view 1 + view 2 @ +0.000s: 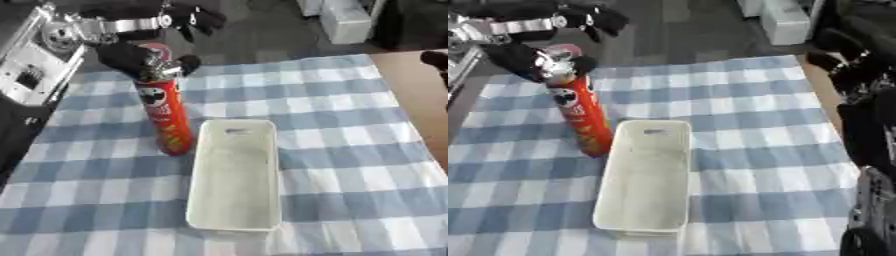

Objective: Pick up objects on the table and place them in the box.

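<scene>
glossy red can [166, 117], matt white plastic box [234, 175], checked cloth [350, 130], bare wooden table [420, 95].

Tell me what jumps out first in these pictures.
A tall red chip can stands on the blue checked cloth, the left hand open at its top. Right beside it lies a long white box, with nothing visible inside.
</scene>
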Motion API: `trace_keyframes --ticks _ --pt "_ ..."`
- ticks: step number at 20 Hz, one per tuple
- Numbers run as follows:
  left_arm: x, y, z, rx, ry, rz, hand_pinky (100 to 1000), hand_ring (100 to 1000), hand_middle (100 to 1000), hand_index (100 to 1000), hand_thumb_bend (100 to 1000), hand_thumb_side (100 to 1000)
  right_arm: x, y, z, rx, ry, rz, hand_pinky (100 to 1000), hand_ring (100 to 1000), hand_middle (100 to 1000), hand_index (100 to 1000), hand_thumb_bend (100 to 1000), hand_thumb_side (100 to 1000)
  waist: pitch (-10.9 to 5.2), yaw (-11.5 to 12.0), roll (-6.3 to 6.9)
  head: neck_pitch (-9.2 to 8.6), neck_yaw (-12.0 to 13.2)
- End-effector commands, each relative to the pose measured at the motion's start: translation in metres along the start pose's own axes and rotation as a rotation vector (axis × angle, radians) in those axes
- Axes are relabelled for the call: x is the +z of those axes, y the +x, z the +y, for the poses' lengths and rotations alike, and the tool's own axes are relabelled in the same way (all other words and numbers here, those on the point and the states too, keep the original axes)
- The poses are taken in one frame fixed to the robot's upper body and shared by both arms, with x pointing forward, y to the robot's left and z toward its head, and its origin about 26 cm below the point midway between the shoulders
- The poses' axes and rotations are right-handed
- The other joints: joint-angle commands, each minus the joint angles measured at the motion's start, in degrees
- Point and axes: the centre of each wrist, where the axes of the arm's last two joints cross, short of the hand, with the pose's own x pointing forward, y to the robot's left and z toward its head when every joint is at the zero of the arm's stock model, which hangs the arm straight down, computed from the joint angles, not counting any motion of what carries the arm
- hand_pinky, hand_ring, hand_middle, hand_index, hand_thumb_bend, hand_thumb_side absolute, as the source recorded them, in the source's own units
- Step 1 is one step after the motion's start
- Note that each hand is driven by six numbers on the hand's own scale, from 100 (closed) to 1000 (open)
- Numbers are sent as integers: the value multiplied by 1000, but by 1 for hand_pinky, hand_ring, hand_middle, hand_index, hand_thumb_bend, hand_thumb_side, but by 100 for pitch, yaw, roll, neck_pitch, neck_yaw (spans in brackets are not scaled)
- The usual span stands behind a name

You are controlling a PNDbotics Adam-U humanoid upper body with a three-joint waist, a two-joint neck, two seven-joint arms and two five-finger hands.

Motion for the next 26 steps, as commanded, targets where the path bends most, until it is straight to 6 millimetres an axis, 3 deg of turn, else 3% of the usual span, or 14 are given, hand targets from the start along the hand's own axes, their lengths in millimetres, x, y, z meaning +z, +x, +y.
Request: trace_keyframes --ticks 1,6,14,26 --pt "2 -6 7 100 21 -36 731 897 983 1000 100 880 -7 3 -2 25 45 -37 866 914 899 877 100 529 -52 2 -28 -108 128" --pt "6 -18 4 201 31 -41 730 891 978 1000 100 887 -8 2 -2 26 47 -43 863 909 897 876 100 527 -41 -15 -53 -153 187" --pt "13 -24 11 179 34 -10 739 890 972 1000 100 881 -9 1 -2 26 53 -48 862 905 896 873 100 526 -40 -23 -74 -176 212" --pt "17 -23 43 98 88 21 746 886 964 1000 100 833 -6 1 -3 25 64 -37 865 908 894 870 100 526 -72 -21 -28 -175 219"
